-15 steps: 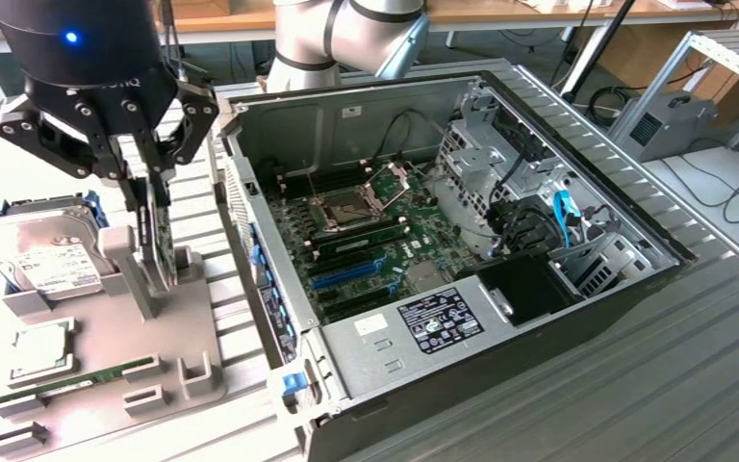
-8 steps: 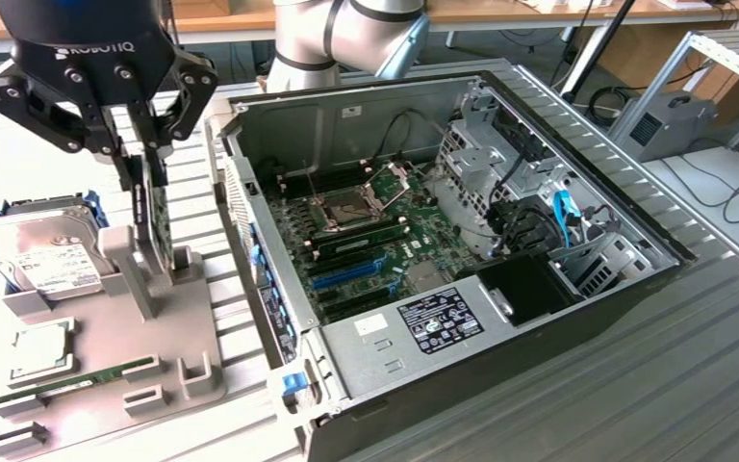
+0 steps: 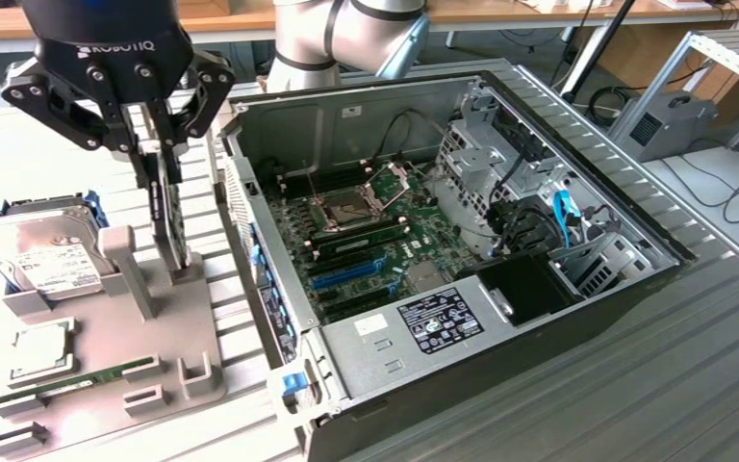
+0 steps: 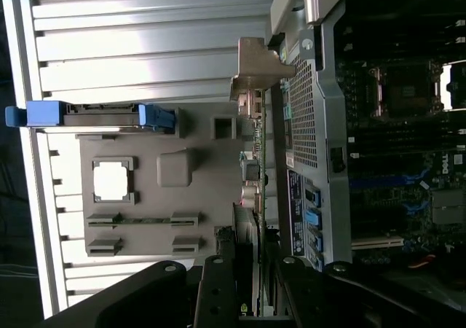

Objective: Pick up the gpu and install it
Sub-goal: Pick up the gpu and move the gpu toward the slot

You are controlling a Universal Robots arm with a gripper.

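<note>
The gpu (image 3: 172, 217) hangs on edge, a thin dark card seen from its narrow side, just above the grey holder plate (image 3: 113, 337) beside one of its upright posts. My gripper (image 3: 165, 144) is above it, with its black fingers closed on the card's upper edge. In the wrist view the gpu (image 4: 256, 168) runs as a thin line out from my gripper (image 4: 256, 273), and its silver end bracket (image 4: 255, 69) is at the far end. The open computer case (image 3: 408, 385) lies on the exterior view's right of the card, with blue expansion slots (image 3: 344, 274) on its motherboard.
On the holder plate lie a silver hard drive (image 3: 42, 255) in a blue carrier, a square processor chip (image 3: 38, 348) and a long memory stick (image 3: 81, 377). The case's near wall (image 4: 320, 124) runs close beside the card. Cables and drive cages (image 3: 537, 221) crowd the case's far side.
</note>
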